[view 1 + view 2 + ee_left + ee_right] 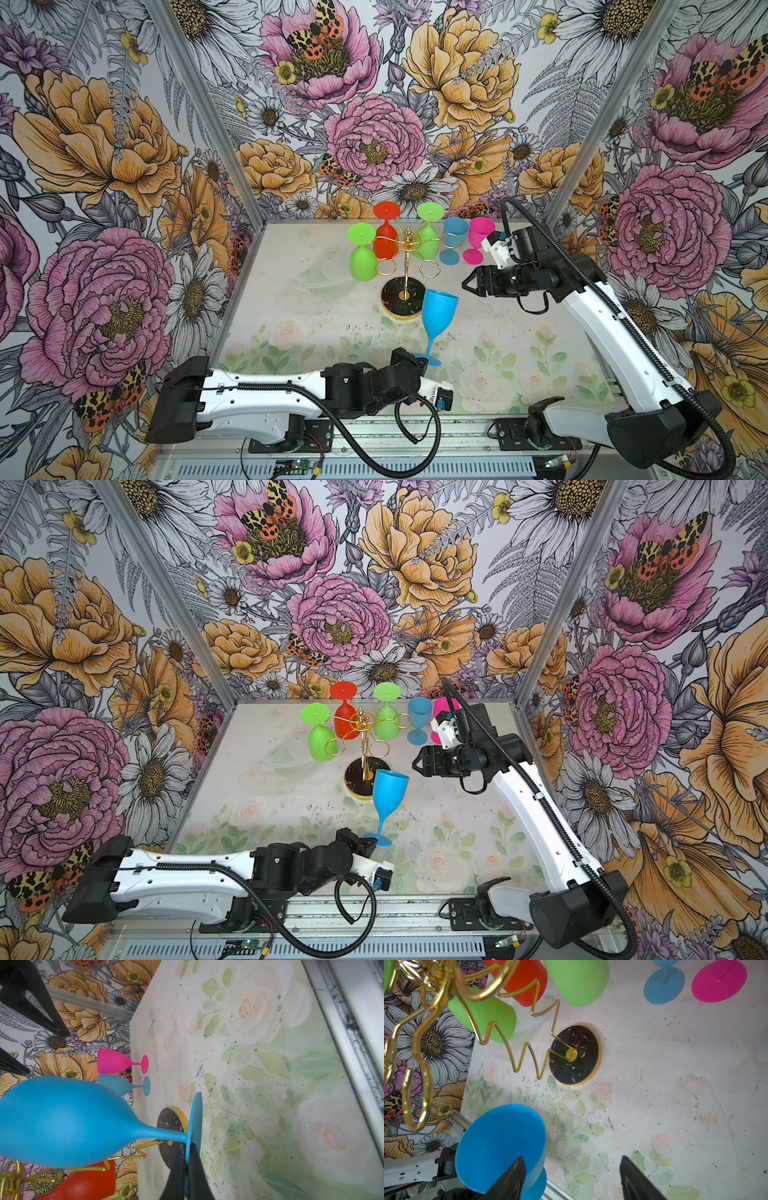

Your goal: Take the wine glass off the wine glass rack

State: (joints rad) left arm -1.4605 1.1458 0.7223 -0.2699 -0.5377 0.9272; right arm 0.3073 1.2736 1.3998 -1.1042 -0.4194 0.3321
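Blue wine glass (62,1122) ~vert., rim up

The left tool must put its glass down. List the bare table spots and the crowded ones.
Widest bare table: front right, between rack base, right arm and front rail. Smaller patch: front left, between base, left wall and left arm. Crowded: the back, with rack arms, hanging glasses, clear dish and two standing glasses.

The left arm lies low in front of the wine glass rack (406,266), the left end effector (424,365) pinched shut on the foot of the blue wine glass (439,311), and the right arm reaches in from the rack's right, the right end effector (466,286) spread open.
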